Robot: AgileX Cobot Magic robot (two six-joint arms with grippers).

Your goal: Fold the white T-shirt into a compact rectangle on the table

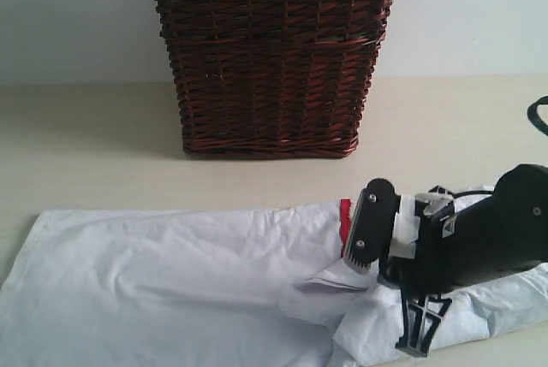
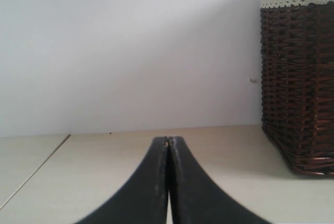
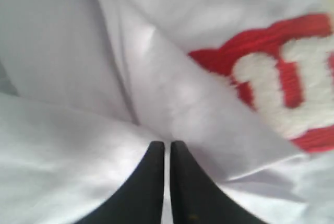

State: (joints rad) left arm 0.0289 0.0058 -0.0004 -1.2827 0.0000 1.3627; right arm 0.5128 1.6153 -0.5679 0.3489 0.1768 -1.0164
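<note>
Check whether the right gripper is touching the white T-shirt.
Touching. The right wrist view shows the right gripper closed on a fold of the white T-shirt, with a sliver of white cloth pinched between its tips.

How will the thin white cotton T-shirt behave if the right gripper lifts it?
Probably floppy: the thin white cotton T-shirt lies in soft creases on the pale beige table, so it should drape. Likely light, since the cloth looks thin. The shut right gripper seems to pinch a fold, so that part may rise first.
</note>
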